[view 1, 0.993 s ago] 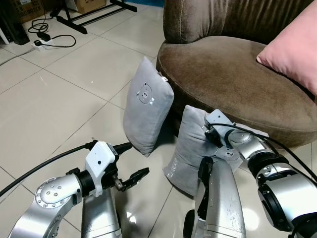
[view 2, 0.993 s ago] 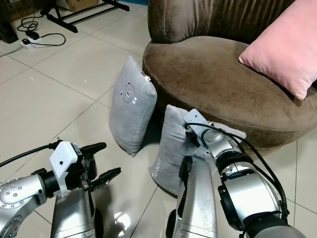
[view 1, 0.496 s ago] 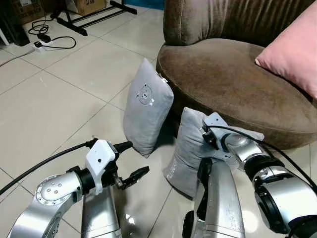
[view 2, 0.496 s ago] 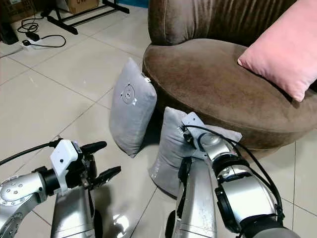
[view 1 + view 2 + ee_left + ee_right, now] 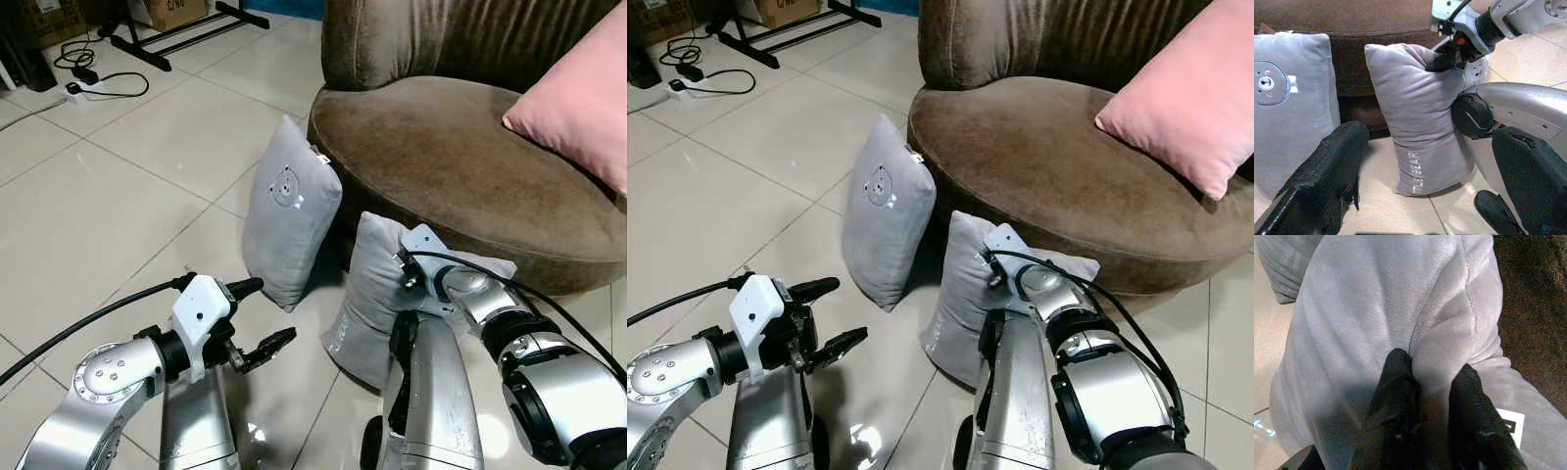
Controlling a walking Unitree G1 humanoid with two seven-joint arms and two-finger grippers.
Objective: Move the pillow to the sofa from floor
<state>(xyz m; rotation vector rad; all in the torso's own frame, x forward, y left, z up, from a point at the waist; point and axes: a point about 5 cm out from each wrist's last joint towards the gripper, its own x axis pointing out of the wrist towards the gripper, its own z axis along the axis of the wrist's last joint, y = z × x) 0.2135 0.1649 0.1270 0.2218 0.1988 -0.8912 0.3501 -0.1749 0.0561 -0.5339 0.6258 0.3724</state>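
Two grey pillows stand on the tile floor, leaning on the brown sofa (image 5: 441, 157). The nearer grey pillow (image 5: 364, 294) has my right gripper (image 5: 1432, 369) shut on a fold of its top edge, its black fingers (image 5: 1400, 377) pressed into the plush. From the left wrist view that gripper (image 5: 1444, 59) sits at the pillow's upper corner. The farther grey pillow (image 5: 289, 211), with a bear face, stands upright to the left. My left gripper (image 5: 265, 315) is open, low over the floor, just left of the nearer pillow and touching nothing.
A pink pillow (image 5: 578, 98) rests on the sofa seat at the right. A power strip with cables (image 5: 78, 86) and black stand legs (image 5: 186, 24) lie at the far left. My own silver legs (image 5: 431, 392) stand close below the nearer pillow.
My right wrist has pushed a little closer into the nearer pillow's top and the fold there has tightened. The left gripper has barely moved.
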